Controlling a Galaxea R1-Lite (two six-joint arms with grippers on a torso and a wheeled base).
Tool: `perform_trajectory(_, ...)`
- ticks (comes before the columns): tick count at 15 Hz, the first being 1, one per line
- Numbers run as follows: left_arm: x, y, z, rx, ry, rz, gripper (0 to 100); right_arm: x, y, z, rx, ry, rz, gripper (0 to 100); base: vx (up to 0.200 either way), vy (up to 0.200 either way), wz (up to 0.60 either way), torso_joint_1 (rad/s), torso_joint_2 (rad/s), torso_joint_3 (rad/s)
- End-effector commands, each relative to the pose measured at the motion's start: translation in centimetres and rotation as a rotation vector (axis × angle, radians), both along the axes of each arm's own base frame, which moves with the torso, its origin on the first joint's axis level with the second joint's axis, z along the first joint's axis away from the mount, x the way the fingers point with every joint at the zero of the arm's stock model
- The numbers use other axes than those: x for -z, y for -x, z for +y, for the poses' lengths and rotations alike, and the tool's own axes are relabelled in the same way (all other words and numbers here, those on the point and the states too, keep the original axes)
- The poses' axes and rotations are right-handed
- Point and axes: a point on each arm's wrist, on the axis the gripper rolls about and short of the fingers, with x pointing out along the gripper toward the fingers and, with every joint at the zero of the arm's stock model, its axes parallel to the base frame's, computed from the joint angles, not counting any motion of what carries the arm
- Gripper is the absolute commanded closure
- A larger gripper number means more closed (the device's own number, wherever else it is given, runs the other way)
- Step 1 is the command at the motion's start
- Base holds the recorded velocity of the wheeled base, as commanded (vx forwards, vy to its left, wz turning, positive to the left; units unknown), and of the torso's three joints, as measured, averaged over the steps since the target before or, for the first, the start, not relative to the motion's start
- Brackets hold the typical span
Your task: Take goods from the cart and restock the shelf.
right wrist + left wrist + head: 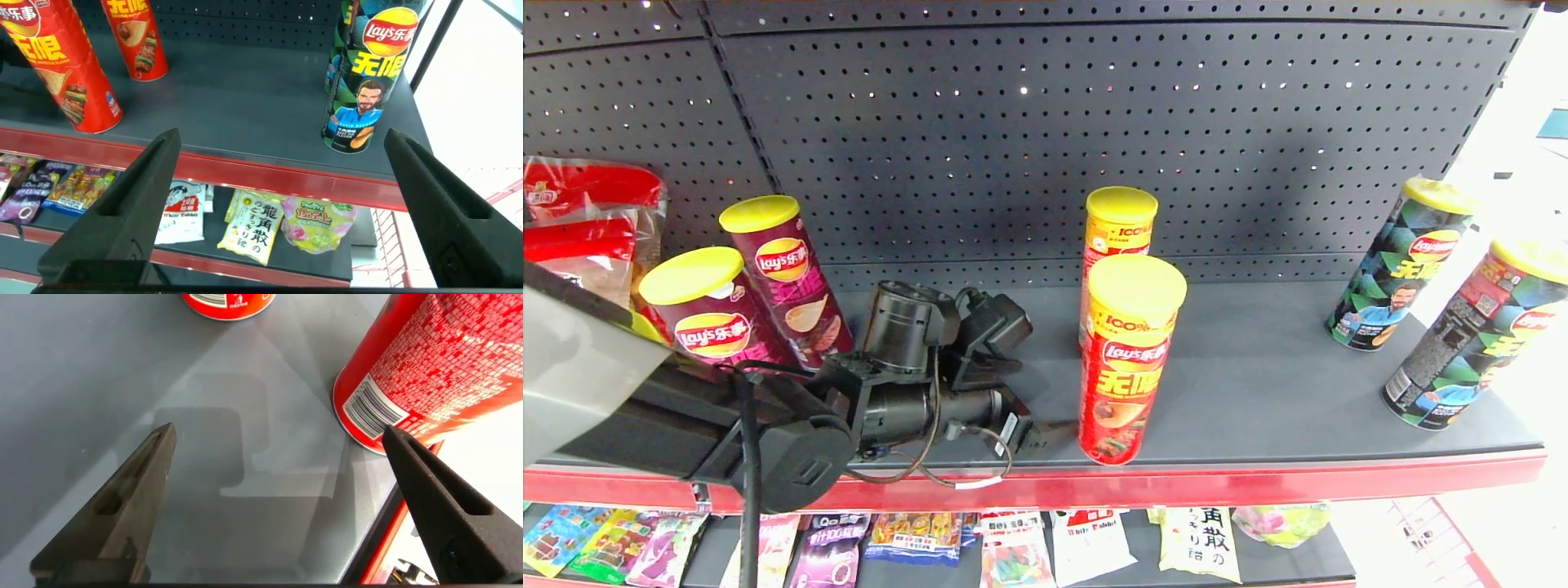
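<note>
- The shelf is a dark grey board with a red front lip. It runs across the middle of the head view, with a perforated back panel behind it.
- Two red cans stand upright at the centre of the frame. The front red can is near the lip and the rear red can is right behind it.
- Two purple cans with yellow lids stand at centre left, one nearer the camera and one just behind it.
- Two dark cans with yellow lids stand at the right side. One is farther back and one is closer to the lip, and they are apart from each other.
- Red bags sit at the upper left edge, behind the purple cans.
- The left arm comes in from the lower left and lies low over the shelf, between the purple cans and the front red can.
- The left gripper is spread wide with nothing in it and is just above the bare shelf surface. One finger is close beside the base of the front red can, and I cannot tell whether they touch.
- The right gripper is also spread wide and holds nothing. It sits out in front of the red lip, between the red cans and a dark can.
- A lower shelf along the bottom edge holds a row of flat snack packets.
</note>
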Motion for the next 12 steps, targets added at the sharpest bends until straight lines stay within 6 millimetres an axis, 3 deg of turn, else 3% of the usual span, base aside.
perform_trajectory(1, 0.0, 0.0, 0.0, 0.0, -0.001, 0.0, 0, 0.0, 0.0, 0.0, -0.001, 0.0, -0.001, 0, 0.0, 0.0, 0.0, 0.0, 0.0, 0.0)
perform_trajectory(5, -0.9, 1.2, 1.4, -0.013, 0.005, -0.004, 0, 0.1, 0.0, 0.0, -0.001, 0.002, 0.005, 0, 0.0, 0.0, 0.0, 0.0, 0.0, 0.0)
perform_trajectory(6, -1.6, 2.5, 2.7, -0.025, 0.009, -0.011, 0, 0.4, -0.1, 0.0, -0.002, 0.007, 0.016, 0, 0.0, 0.0, 0.0, 0.0, 0.0, 0.0)
perform_trajectory(9, -3.5, 6.9, 7.0, -0.073, 0.033, -0.044, 0, 1.7, -0.2, 0.1, -0.007, 0.029, 0.072, 0, 0.0, 0.0, 0.0, 0.0, 0.0, 0.0)
perform_trajectory(12, -6.5, 14.2, 11.0, -0.058, 0.051, -0.069, 0, 3.4, -0.2, 0.1, 0.005, 0.05, 0.12, 0, 0.0, 0.0, 0.0, 0.0, 0.0, 0.0)
